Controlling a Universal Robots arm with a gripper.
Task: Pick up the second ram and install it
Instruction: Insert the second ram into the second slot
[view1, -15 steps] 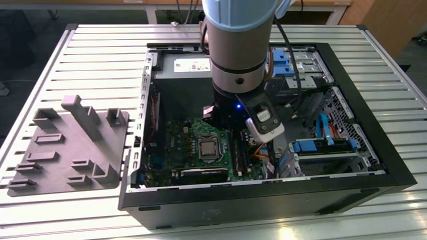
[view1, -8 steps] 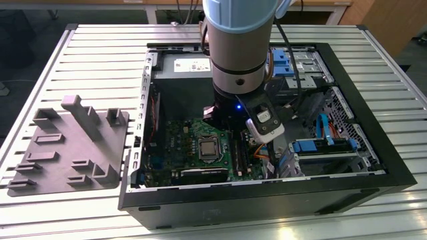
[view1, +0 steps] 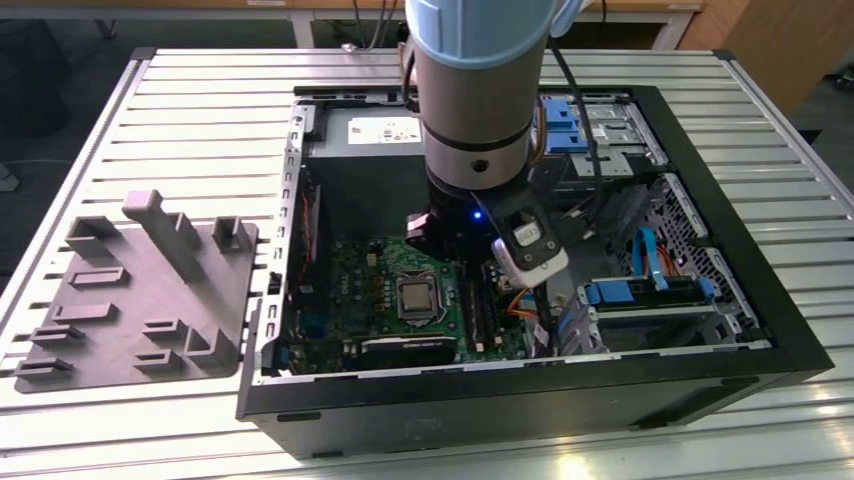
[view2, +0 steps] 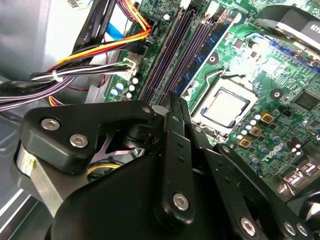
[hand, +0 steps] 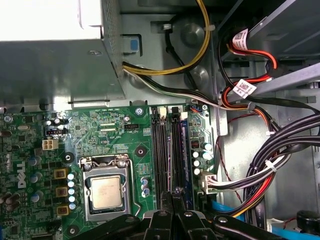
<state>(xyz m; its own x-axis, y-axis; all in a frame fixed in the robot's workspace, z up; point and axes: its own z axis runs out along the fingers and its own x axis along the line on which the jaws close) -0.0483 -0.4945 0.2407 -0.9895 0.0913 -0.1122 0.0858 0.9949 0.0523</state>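
Tool (hand: 174, 192) is low inside the case (view1: 747, 260), tips narrow and nearly together, right over the sockets (hand: 162, 150). Can't tell if anything is pinched between the pads. A ram (view2: 204, 47) with chips on its face stands seated in a socket just beside the tips. Can't tell whether it's the 2nd stick or the other one.

Risks, as I judge them:
- Tips off-line w/ the slot: a push would land on the socket wall or the board (hand: 115, 130), not on the stick edge, which could crack or scrape it.
- Stick tilted or one end high: one latch clicks, the other doesn't, so it's half seated.
- Cable bundle (hand: 270, 165) runs near the sockets and the wrist could snag it.
- CPU (hand: 106, 192) sits bare, near the slots. A slip sideways could hit it.

Fixture (view1: 140, 290) lies on the counter (view1: 200, 120), right beside the case.

Writing: white tags (hand: 243, 89) on the red cables, a sticker (view1: 387, 130) on the PSU, and white lettering on the board. Only the "DELL" on the board is legible enough to give.
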